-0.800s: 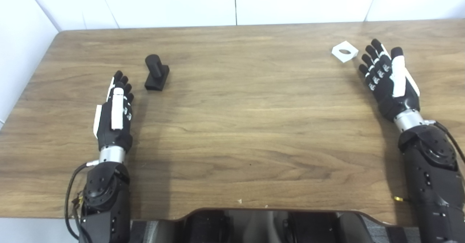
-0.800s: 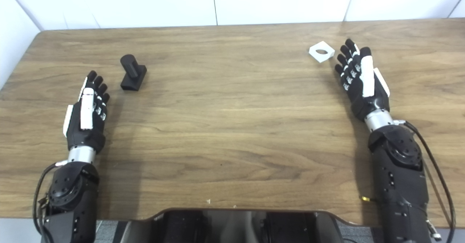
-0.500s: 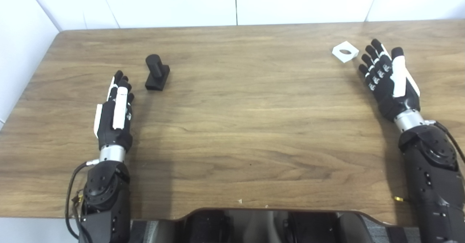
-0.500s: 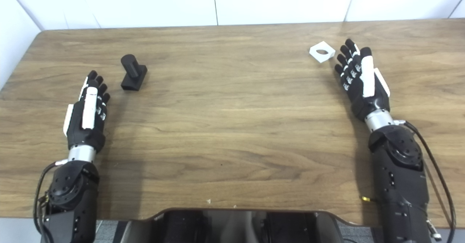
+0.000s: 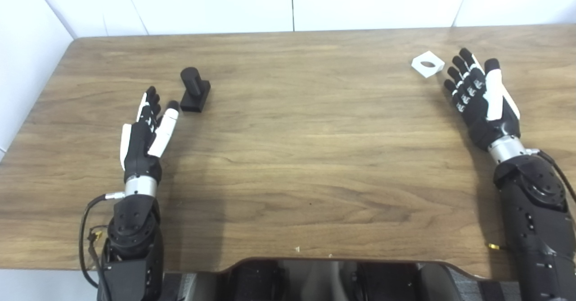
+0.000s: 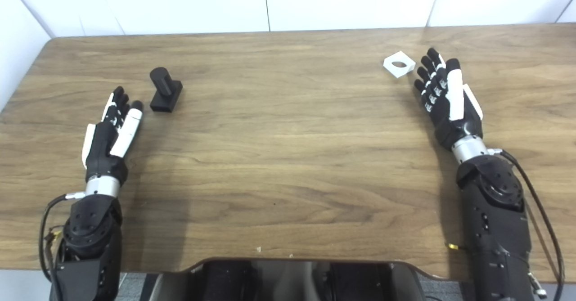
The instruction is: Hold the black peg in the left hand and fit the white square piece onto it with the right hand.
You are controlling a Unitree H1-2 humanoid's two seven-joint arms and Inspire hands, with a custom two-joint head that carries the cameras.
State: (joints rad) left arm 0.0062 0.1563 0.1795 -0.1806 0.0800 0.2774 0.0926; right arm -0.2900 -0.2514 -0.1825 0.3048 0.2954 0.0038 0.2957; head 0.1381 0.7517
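Wood-grain surface (image 5: 288,125) is carrying the black peg (image 5: 194,89), a round post sitting on a dark block, just beyond the left hand (image 5: 146,132), which is hovering spread and empty. Far right, the white square piece (image 5: 427,64), holed through its middle, is resting just beside the spread, empty right hand (image 5: 483,98).

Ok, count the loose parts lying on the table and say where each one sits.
2. The black peg stands on the table's left side, just beyond the left hand; the white square piece lies far right, beside the right hand's fingertips. Nothing looks hidden.
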